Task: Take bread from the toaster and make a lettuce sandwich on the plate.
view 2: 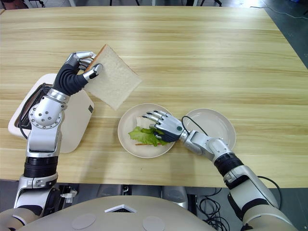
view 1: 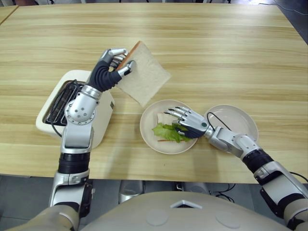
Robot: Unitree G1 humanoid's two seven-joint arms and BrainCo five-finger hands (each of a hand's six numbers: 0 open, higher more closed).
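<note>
Above the worktop (view 1: pixel 216 57), the left robot hand (view 1: pixel 115 62) is clamped on 1 slice (view 1: pixel 147 74), clear of the toaster (view 1: pixel 57 103), ready for topping; the right robot hand (view 1: pixel 187 120), fingers apart, seemingly steadies lettuce (view 1: pixel 166 131) on the plate (view 1: pixel 149 132).

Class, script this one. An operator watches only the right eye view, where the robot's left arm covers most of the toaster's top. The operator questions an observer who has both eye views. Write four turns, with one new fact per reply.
Operator: The left hand holds a white bread slice up in its fingers. Is there another in the cream toaster?
Observer: In the left eye view its dark slots with wire racks lie open to me. No slice stands up in the part I can see.
Operator: Does the toaster sit fully on the table?
Observer: Yes. The light wooden table shows past its left side and its near side.
</note>
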